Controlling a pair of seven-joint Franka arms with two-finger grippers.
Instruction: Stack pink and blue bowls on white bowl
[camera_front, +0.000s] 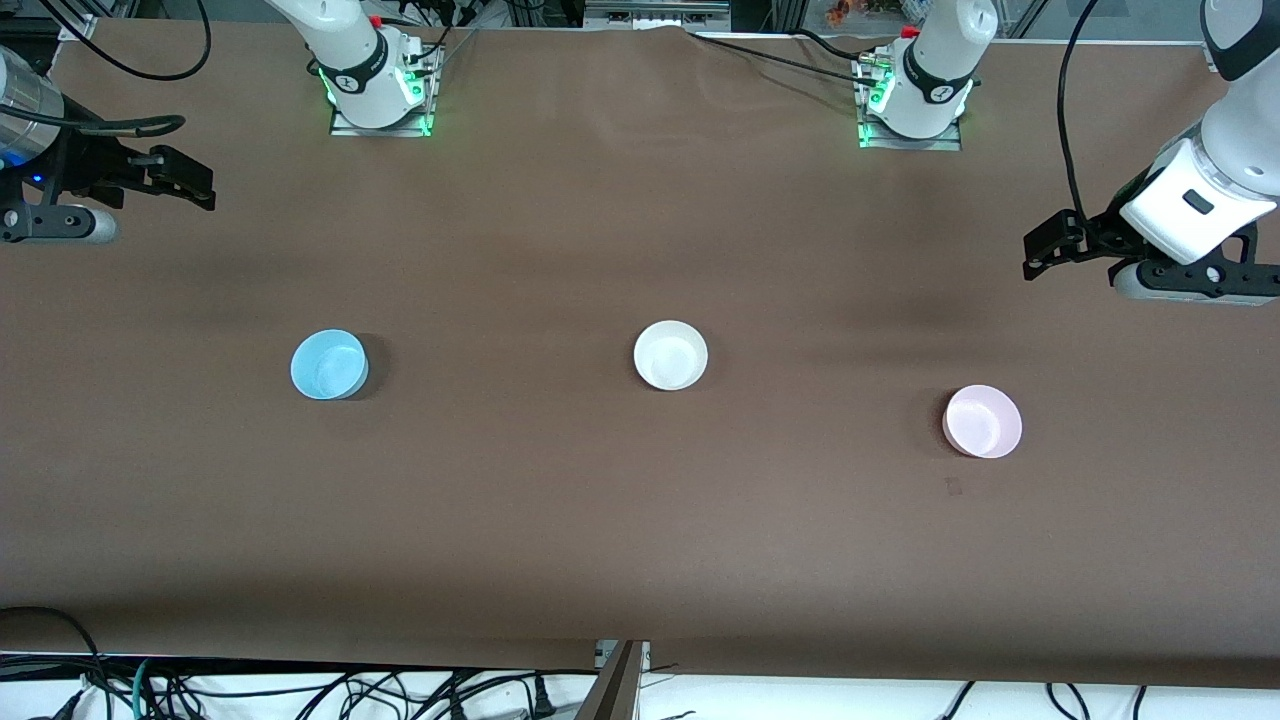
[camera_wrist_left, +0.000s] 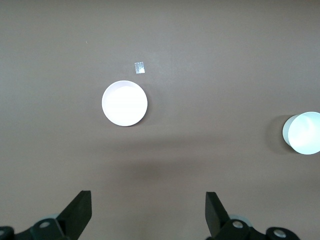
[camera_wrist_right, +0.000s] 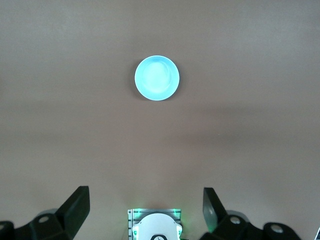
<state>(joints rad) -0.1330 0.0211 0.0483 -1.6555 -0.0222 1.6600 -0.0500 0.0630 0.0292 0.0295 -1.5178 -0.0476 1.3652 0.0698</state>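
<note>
With both the left tool (camera_wrist_left: 145, 212) and right tool (camera_wrist_right: 142, 210) wide open and empty, one should descend squarely over the rim of the pale pink plastic bowl (camera_front: 983, 421) or the sky-blue plastic bowl (camera_front: 328, 365) before carrying it to the small round white plastic bowl (camera_front: 670, 355).

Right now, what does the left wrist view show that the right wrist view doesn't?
Only the left wrist view shows the pink bowl, washed out pale, a small tape scrap beside it, the white bowl at its edge, and the open left gripper. Only the right wrist view shows the blue bowl, a robot base and the open right gripper. Both show the brown table.
</note>
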